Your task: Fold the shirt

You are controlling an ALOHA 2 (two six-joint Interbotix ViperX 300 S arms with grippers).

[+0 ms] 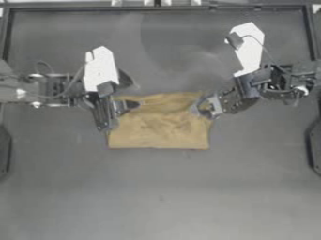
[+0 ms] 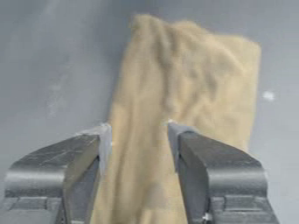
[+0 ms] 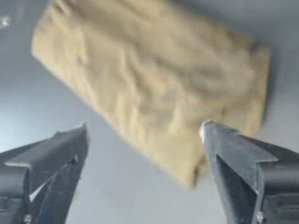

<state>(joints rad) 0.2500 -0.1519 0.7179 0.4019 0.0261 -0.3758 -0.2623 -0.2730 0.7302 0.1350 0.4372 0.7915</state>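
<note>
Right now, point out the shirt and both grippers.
shirt (image 1: 160, 129): top view, middle of the folded cloth.
left gripper (image 1: 128, 106): top view, between its fingertips at the shirt's left edge.
right gripper (image 3: 143, 129): right wrist view, between its open fingertips, over a shirt corner.

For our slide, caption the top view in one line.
Both end effectors, left and right, open at the folded shirt.
</note>
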